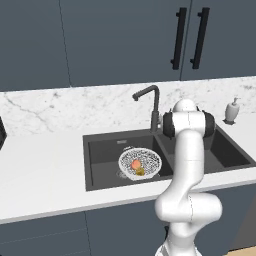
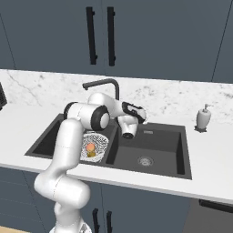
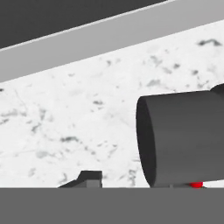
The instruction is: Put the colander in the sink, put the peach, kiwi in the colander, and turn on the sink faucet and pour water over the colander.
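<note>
Pretty clearly a home kitchen: dark blue cabinets [image 1: 120, 40] with black bar handles [image 1: 178, 39] above a white marble counter [image 1: 40, 170] and backsplash [image 2: 173, 98], a charcoal double sink [image 2: 157, 141] with a tall dark faucet [image 1: 150, 102], plus a soap dispenser [image 2: 203, 118] off to the side.

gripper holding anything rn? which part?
Cannot be told. The gripper sits near the base of the tall dark metal faucet, its fingertips hidden; the hand view shows a dark cylinder close by, no visible grip.
</note>
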Controlling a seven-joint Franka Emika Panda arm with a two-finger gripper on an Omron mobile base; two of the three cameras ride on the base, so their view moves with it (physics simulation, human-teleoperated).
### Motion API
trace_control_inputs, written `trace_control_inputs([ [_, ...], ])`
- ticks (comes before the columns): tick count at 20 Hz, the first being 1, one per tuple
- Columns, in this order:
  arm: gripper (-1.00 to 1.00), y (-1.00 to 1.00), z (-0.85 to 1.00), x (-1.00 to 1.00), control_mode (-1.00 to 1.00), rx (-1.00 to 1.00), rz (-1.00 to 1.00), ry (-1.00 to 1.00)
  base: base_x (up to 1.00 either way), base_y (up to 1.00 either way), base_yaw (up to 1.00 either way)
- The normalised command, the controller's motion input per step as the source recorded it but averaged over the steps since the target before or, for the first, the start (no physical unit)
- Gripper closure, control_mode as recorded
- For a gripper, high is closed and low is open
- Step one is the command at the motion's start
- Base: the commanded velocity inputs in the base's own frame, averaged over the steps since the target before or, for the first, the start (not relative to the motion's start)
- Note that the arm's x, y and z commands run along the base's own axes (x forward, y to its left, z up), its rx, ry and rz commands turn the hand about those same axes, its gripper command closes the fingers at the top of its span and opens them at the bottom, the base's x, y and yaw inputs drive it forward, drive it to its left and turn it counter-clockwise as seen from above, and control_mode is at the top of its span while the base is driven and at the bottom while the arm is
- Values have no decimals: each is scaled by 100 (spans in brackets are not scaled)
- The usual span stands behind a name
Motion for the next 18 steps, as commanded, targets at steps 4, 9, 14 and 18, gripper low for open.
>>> trace_control_inputs([
  [4,100,-35,0,50,-100,6,-10,0,0,0,0],
  [9,100,-66,-11,55,-100,3,-13,2,0,0,0],
  [14,100,-89,-27,58,-100,1,-10,10,0,0,0],
  [18,100,-66,30,11,-100,20,-1,-14,0,0,0],
])
